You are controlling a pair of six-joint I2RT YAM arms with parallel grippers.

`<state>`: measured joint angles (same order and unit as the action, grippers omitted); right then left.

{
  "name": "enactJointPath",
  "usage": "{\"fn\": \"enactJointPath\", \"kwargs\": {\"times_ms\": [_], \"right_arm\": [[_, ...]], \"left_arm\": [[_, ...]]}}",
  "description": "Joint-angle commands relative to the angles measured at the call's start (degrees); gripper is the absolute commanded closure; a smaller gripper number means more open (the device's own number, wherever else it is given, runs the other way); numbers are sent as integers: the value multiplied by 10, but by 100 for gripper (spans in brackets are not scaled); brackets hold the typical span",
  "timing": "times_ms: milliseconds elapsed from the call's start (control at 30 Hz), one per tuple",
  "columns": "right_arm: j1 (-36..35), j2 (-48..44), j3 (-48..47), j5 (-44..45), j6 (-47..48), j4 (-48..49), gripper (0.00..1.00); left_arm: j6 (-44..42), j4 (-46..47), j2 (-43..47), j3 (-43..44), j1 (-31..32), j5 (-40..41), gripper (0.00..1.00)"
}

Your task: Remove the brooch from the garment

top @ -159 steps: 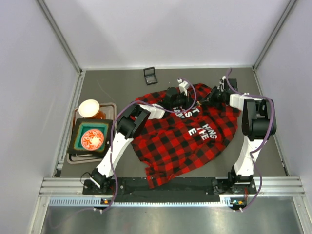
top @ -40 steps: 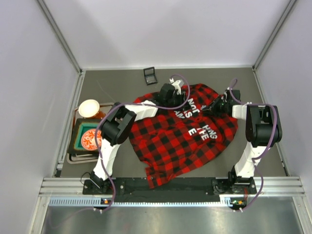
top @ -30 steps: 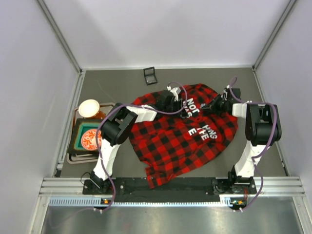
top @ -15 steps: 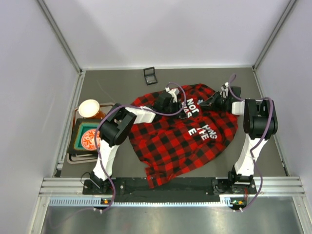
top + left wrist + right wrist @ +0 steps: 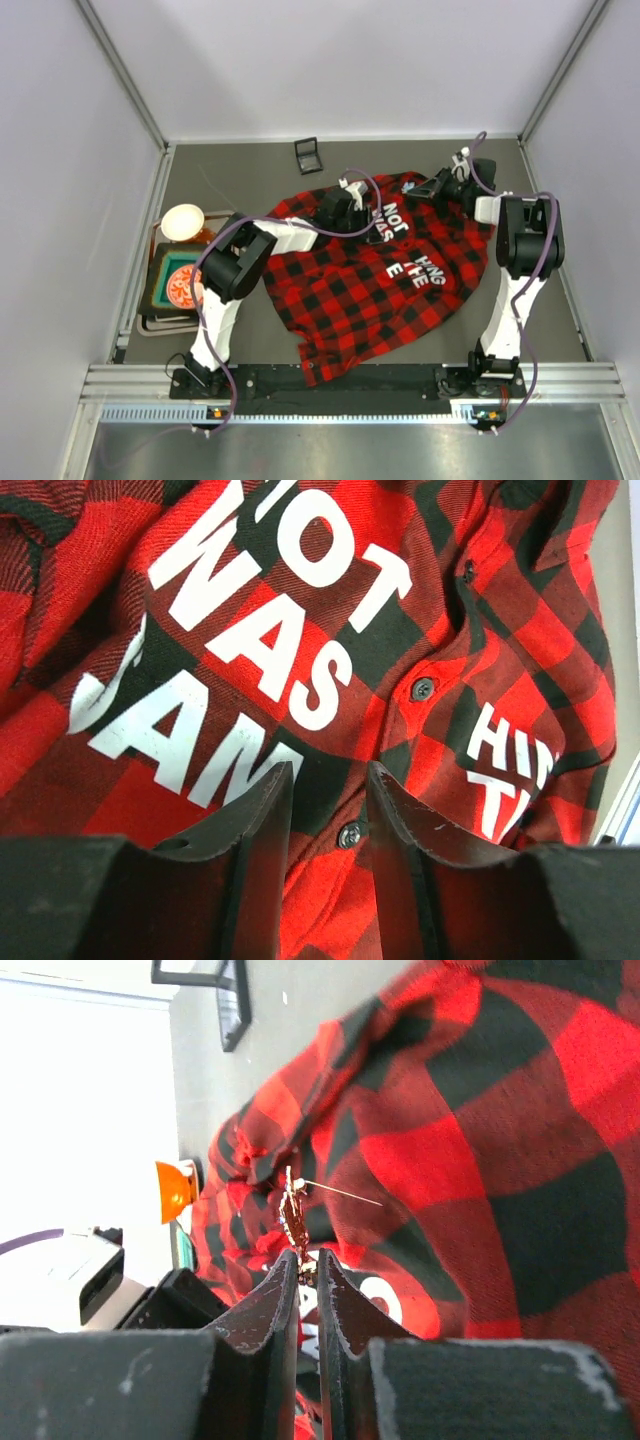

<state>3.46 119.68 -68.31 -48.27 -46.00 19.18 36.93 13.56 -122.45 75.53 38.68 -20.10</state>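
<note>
The garment (image 5: 380, 265), a red-and-black plaid shirt with white lettering, lies spread in the middle of the table. My right gripper (image 5: 308, 1260) is shut on the brooch (image 5: 295, 1215), which I see edge-on with its thin pin sticking out to the right, held just above the shirt's far right part. In the top view the right gripper (image 5: 428, 186) is at the shirt's far edge. My left gripper (image 5: 328, 780) is open, its fingers down on the garment (image 5: 330, 630) at the button placket, below the lettering; it also shows in the top view (image 5: 368, 226).
A small black square box (image 5: 309, 155) lies beyond the shirt by the back wall; it also shows in the right wrist view (image 5: 232, 1005). A tray (image 5: 150, 320) with an orange-patterned plate and a white bowl (image 5: 182, 222) stands at the left.
My right gripper has moved away from me and a little left, towards the shirt's far edge, with the brooch in it. My left gripper has shifted slightly left on the shirt.
</note>
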Motion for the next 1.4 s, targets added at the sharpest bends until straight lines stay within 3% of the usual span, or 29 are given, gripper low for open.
{"fn": "enactJointPath", "kwargs": {"times_ms": [0, 267, 333, 400, 467, 600, 800, 867, 900, 1000, 1067, 1200, 1367], "right_arm": [[-17, -41, -40, -7, 44, -36, 100], [-105, -188, 50, -8, 132, -88, 100], [-138, -216, 68, -9, 178, -114, 100], [-187, -257, 103, -29, 211, -113, 100], [-229, -282, 127, -39, 238, -133, 100], [-279, -327, 159, -70, 277, -154, 100], [-366, -358, 183, -101, 282, -149, 100], [-376, -372, 192, -102, 268, -127, 100], [-378, -378, 194, -105, 263, -120, 100], [-379, -393, 203, -113, 239, -99, 100], [-378, -398, 205, -115, 236, -102, 100], [-379, -400, 207, -111, 237, -114, 100], [-377, -402, 205, -113, 224, -97, 100]], "left_arm": [[-5, -17, 87, -2, 2, -9, 59], [21, -50, 242, -91, 1, -15, 55], [15, -53, 299, -119, 1, -34, 49], [9, -50, 342, -164, 2, -41, 37], [3, -58, 414, -206, -1, -39, 36], [-9, -127, 556, -250, -10, -6, 34], [-14, -229, 692, -269, -64, 11, 25], [-13, -230, 702, -284, -87, -31, 26], [-11, -227, 700, -289, -98, -89, 28], [-10, -227, 696, -307, -105, -137, 44], [-7, -206, 704, -323, -106, -151, 45], [8, -171, 690, -339, -106, -211, 36], [-15, -190, 650, -320, -106, -252, 43]]}}
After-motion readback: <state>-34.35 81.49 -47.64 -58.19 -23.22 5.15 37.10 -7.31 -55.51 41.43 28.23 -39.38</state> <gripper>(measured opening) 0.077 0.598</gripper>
